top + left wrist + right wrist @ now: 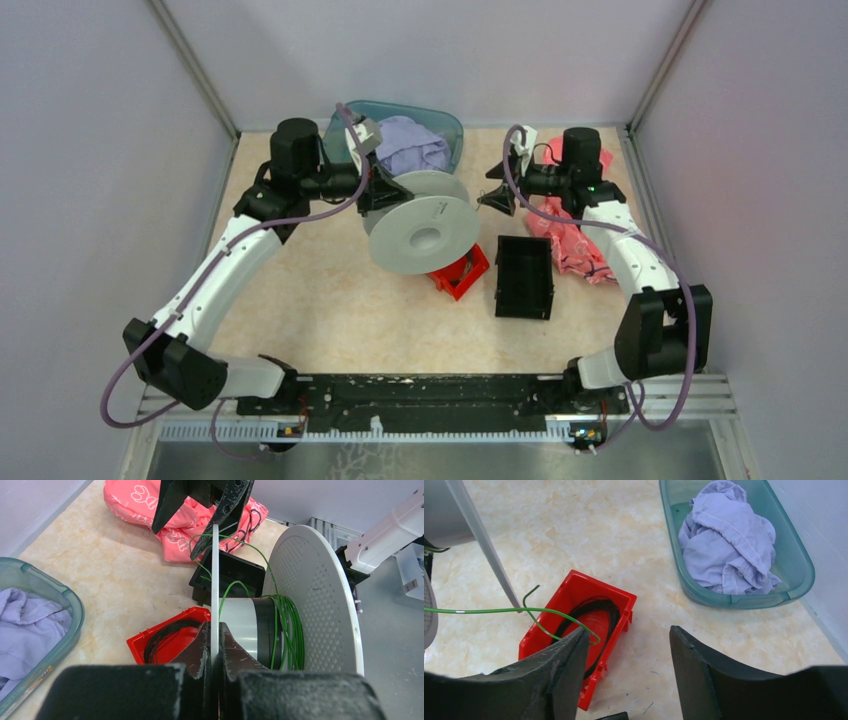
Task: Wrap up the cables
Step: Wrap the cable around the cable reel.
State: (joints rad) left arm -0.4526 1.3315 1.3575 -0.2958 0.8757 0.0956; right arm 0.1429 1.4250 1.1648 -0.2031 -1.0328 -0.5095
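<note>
My left gripper (pixel 215 630) is shut on the thin near flange of the white spool (pixel 320 595) and holds it above the table; it also shows in the top view (pixel 385 192) beside the spool (pixel 420 232). Thin green cable (pixel 286 630) is wound in several turns round the spool's hub, and one strand runs off towards my right gripper (pixel 210 515). In the right wrist view that gripper (pixel 628 636) is open. The green cable's free end (pixel 536 611) loops against the tip of its left finger, not clamped. I see no yellow or orange wires.
A red bin (pixel 460 272) holding a black wire coil (pixel 591 611) lies under the spool. A black bin (pixel 524 277) lies beside it. A pink cloth (pixel 572 243) is at the right. A teal basin (pixel 791 555) with purple cloth (pixel 412 145) stands at the back.
</note>
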